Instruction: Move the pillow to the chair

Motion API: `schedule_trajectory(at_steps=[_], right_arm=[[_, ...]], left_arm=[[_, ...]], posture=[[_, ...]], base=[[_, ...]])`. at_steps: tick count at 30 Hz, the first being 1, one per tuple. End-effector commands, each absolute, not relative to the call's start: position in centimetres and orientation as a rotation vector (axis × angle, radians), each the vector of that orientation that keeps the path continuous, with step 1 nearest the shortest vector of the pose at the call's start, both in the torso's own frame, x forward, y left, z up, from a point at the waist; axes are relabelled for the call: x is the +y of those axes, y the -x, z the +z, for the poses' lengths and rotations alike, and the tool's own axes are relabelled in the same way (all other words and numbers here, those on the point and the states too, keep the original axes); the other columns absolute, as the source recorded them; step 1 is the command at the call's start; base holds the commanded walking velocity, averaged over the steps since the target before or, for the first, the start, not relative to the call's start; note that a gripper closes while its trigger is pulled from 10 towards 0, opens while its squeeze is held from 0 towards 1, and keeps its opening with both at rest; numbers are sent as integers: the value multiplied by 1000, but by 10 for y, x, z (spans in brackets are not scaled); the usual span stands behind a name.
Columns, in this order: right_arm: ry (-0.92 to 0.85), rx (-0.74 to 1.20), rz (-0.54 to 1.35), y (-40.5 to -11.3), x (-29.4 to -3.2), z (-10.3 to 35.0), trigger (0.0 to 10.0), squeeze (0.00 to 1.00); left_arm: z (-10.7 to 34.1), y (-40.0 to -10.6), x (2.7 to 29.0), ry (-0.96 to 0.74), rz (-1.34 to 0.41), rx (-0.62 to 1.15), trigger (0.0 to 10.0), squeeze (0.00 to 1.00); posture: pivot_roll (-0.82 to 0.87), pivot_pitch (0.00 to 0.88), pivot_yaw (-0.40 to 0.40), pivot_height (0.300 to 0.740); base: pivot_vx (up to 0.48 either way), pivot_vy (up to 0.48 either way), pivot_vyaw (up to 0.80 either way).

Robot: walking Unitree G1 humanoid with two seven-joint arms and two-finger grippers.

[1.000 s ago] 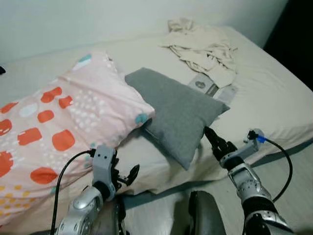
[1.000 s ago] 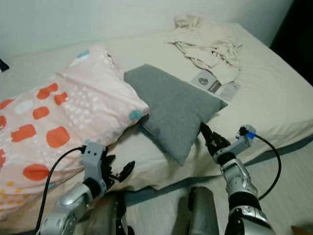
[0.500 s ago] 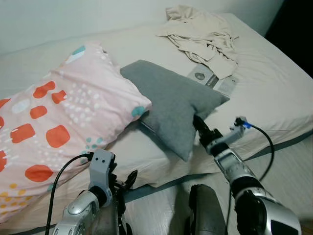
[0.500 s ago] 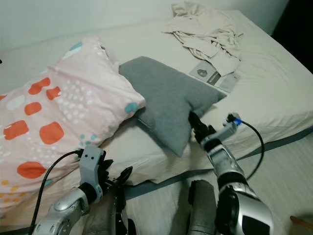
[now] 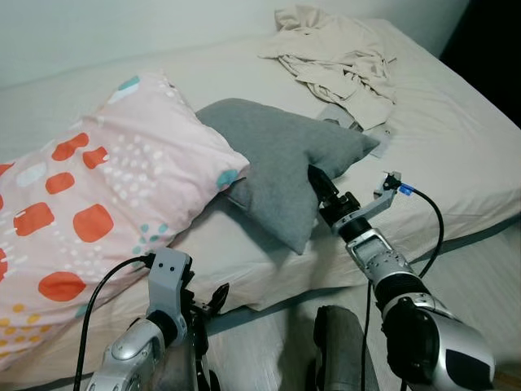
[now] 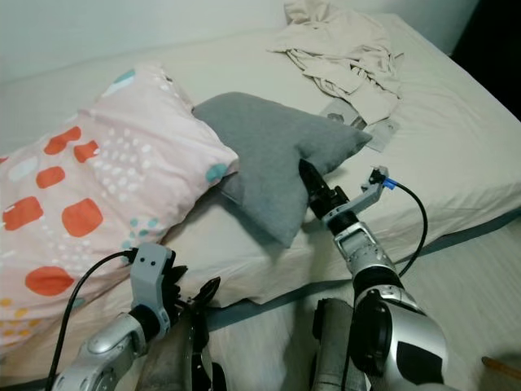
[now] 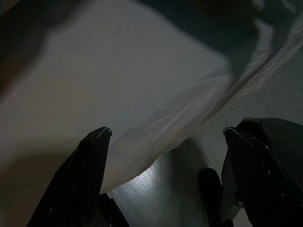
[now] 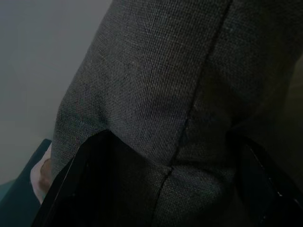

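Grey pillow (image 5: 281, 167): on bed (image 5: 456, 155), near the front edge, partly tucked under the patterned pillow; near edge bunched and lifted where the right gripper meets it. Plain woven cover with one seam line, seen close in the right wrist view; no label or writing readable.

Right gripper (image 5: 316, 181): reaching over the bed edge, tips pushed into the near side of the grey pillow. Fingers (image 8: 94, 184) spread, one on either side of the fabric fold, in contact with the cloth; not closed on it.

Left gripper (image 5: 213, 297): low, by the front edge of the mattress, apart from both pillows. Fingers (image 7: 80, 175) spread wide, holding nothing; pale sheet (image 7: 156, 132) hanging past the bed edge ahead of them, floor (image 7: 284, 90) beyond.

Patterned pillow (image 5: 98, 195): pale pink with orange-red patches, white dots, small teal marks; to the robot's left of the grey pillow, overlapping its left edge.

Crumpled cream cloth (image 5: 338, 57): at the far right of the bed, well apart from the grippers.

Grey flat item (image 6: 358, 122): just beyond the grey pillow, below the cream cloth, partly hidden; round emblem on it, too small to read.

Blue-tipped connector (image 5: 403, 191) and black cable on the right wrist.
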State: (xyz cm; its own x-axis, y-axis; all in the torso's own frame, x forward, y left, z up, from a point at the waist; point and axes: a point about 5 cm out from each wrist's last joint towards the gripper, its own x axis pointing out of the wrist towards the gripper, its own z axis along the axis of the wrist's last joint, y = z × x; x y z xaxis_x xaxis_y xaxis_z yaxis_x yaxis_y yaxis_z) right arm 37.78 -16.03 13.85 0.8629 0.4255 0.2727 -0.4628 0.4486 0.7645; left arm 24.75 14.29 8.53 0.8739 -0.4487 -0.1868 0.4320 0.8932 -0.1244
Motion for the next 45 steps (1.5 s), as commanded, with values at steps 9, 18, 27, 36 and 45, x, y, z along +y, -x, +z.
schedule_trajectory(at_steps=[9, 18, 27, 36, 45], right_arm=[[-879, 83, 475, -378, -157, 126, 0, 0], [-778, 119, 236, -379, -183, 119, 0, 0], [-759, -8, 287, -381, -205, 140, 0, 0], [-679, -247, 905, -340, -196, 212, 0, 0], [-598, -605, 1092, -317, -219, 328, 0, 0]], left_arm=[[76, -245, 143, 36, -475, 271, 10000, 0], [77, -248, 142, 32, -475, 270, 10000, 0], [79, -258, 141, 30, -474, 248, 10000, 0], [88, -272, 146, 153, -423, 180, 10000, 0], [90, -281, 139, 172, -430, 158, 10000, 0]], posture=[[159, 355, 64, 570], [149, 333, 70, 570], [102, 268, 56, 570], [38, 181, 25, 570], [15, 162, 19, 570]], base=[[0, 0, 0], [0, 0, 0], [0, 0, 0], [0, 0, 0], [0, 0, 0]])
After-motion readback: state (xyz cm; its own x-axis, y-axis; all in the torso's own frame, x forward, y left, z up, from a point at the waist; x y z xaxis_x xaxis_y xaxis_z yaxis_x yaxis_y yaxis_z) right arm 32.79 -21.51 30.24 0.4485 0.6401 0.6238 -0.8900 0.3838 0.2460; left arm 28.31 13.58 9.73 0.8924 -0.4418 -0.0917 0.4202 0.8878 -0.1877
